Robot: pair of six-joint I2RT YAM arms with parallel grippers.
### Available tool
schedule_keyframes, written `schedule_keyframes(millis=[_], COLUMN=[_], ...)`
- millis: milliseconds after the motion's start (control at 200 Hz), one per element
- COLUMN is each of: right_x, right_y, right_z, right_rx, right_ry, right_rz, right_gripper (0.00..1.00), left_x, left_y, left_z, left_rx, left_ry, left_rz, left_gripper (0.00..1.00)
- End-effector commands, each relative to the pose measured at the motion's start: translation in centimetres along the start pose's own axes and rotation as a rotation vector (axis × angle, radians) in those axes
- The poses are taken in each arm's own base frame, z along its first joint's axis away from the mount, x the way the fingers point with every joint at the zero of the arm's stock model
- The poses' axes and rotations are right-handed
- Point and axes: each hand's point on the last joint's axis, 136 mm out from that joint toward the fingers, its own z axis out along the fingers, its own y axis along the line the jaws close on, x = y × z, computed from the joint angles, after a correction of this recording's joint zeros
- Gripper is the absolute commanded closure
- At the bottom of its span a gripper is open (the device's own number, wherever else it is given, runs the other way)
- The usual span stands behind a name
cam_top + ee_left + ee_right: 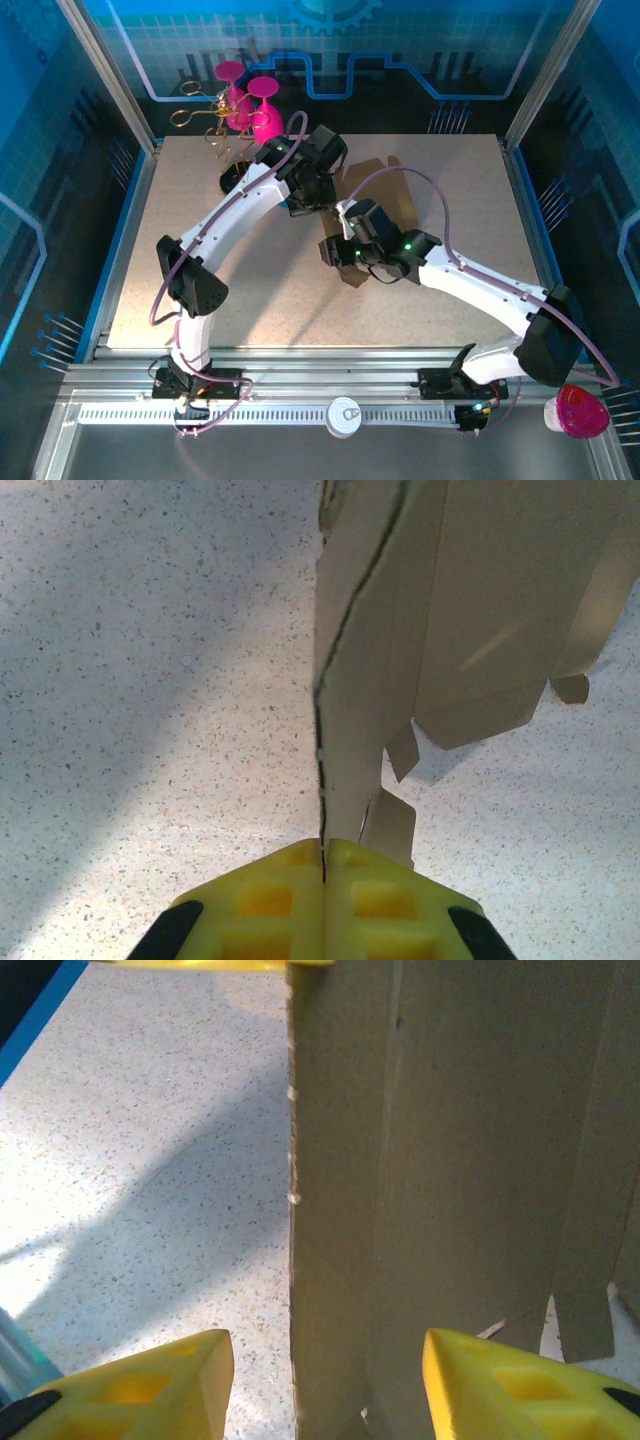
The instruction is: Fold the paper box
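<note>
Paper box (480, 600) clamped in left jaws, right jaws apart

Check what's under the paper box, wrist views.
Speckled tabletop lies under the paper box, with small loose flaps at its edge. Anything behind the panels is covered by cardboard.

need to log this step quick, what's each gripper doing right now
left gripper: shut on an edge of the paper box
right gripper: open, straddling the box edge, not clamped
</note>
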Motion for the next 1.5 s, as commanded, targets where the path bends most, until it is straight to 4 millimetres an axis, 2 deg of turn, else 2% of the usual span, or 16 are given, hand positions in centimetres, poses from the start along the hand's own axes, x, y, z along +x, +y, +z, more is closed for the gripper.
schedule_keyframes(millis=[0,200,280,400,430,500,575,610,800,906,996,1141,1281,1386,1496], right_x=[-1.7,-1.8,-2.0,-2.8,-3.1,-3.9,-4.8,-5.1,-7.2,-8.2,-8.9,-8.3,-7.1,-7.1,-7.5], right_y=[0.4,-0.1,-0.4,-0.4,-0.4,-0.5,-0.5,-0.7,-2.2,-4.2,-6.7,-10.4,-11.9,-12.3,-12.4], right_z=[0.5,2.0,2.3,1.9,1.7,1.0,0.1,-0.3,-2.5,-4.0,-5.6,-7.8,-8.5,-7.8,-7.1], right_rx=[0.037,0.098,0.120,0.117,0.116,0.092,0.058,0.047,0.006,-0.005,0.009,0.114,0.222,0.254,0.283], right_ry=[-0.075,-0.065,-0.066,-0.088,-0.097,-0.126,-0.154,-0.161,-0.204,-0.234,-0.271,-0.333,-0.341,-0.322,-0.301], right_rz=[-0.051,-0.068,-0.066,-0.043,-0.031,0.009,0.050,0.071,0.221,0.403,0.626,1.025,1.349,1.491,1.542], right_gripper=[0.49,0.60,0.71,0.97,1.00,1.00,1.00,1.00,1.00,1.00,1.00,1.00,1.00,1.00,1.00], left_x=[0.7,0.7,0.7,0.5,0.3,-0.2,-1.1,-1.7,-4.5,-5.3,-5.4,-4.3,-3.0,-2.3,-2.0], left_y=[0.1,0.0,-0.1,-0.4,-0.5,-0.9,-1.3,-1.5,-2.8,-2.9,-2.7,-1.6,-0.4,-0.6,-2.1], left_z=[-0.2,-0.2,-0.2,-0.7,-0.9,-2.1,-4.0,-5.0,-11.0,-14.0,-15.0,-13.1,-10.8,-9.9,-9.4], left_rx=[-0.006,-0.001,0.002,0.017,0.024,0.052,0.088,0.114,0.300,0.386,0.455,0.546,0.625,0.682,0.767], left_ry=[0.037,0.044,0.045,0.038,0.032,0.005,-0.045,-0.071,-0.219,-0.285,-0.278,-0.157,-0.049,0.002,0.063], left_rz=[0.007,0.005,0.006,0.013,0.014,0.014,0.007,-0.001,-0.067,-0.090,-0.120,-0.202,-0.311,-0.355,-0.403], left_gripper=[1.00,1.00,1.00,1.00,1.00,0.84,0.56,0.48,0.24,0.25,0.28,0.38,0.48,0.55,0.59])
